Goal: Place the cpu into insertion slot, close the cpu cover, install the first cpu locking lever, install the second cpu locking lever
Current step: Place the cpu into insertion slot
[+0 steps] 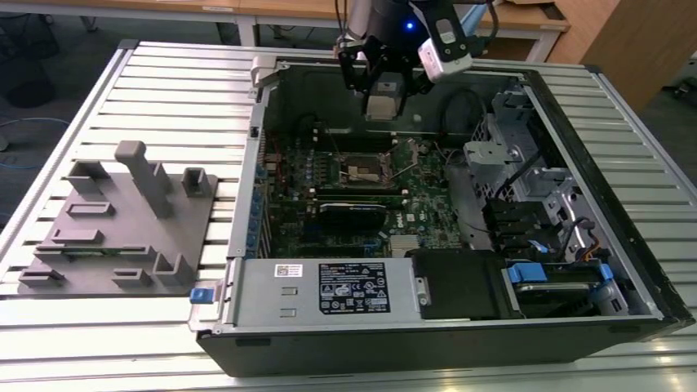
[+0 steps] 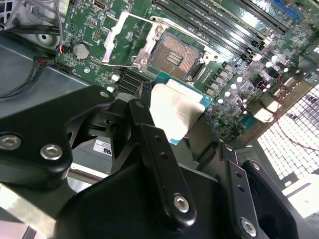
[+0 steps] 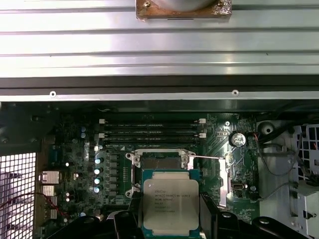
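The cpu (image 2: 177,112) sits clamped in the gripper (image 2: 174,127), held above and apart from the uncovered insertion slot (image 2: 174,57); the cpu cover (image 2: 127,37) stands raised beside it; a tilted or offset descent would likely damage the socket contacts; memory slots (image 2: 214,25) border one edge; open room lies overhead.

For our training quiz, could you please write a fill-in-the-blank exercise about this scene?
The claw holds the chip ____ the socket.
The socket is ____.
Its metal cover stands ____.
Missing words: above, empty, open.
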### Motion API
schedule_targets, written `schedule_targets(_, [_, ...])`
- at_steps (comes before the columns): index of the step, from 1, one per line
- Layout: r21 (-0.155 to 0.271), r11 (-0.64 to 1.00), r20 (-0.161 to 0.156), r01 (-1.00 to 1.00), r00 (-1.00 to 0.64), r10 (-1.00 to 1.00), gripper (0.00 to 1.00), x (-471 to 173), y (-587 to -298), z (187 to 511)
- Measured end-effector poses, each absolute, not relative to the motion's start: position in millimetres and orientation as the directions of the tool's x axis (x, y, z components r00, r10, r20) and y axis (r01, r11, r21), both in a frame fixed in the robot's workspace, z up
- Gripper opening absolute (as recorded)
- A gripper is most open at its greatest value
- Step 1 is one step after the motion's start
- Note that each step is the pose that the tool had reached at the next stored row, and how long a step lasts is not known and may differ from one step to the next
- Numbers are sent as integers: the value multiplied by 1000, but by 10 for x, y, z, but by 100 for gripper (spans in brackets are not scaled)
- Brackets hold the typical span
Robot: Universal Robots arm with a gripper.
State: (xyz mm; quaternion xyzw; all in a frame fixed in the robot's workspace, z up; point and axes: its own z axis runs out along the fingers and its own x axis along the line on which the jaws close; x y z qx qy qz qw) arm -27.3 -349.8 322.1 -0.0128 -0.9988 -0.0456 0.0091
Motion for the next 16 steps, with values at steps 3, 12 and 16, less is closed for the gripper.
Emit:
schedule_targets(3, [91, 996, 19, 26, -1000, 25, 54, -273, -3498, 3217])
schedule_targets(12, [91, 996, 19, 26, -1000, 25, 54, -274, -3499, 3174])
schedule_targets(16, [91, 996, 19, 27, -1000, 25, 54, -280, -3498, 3164])
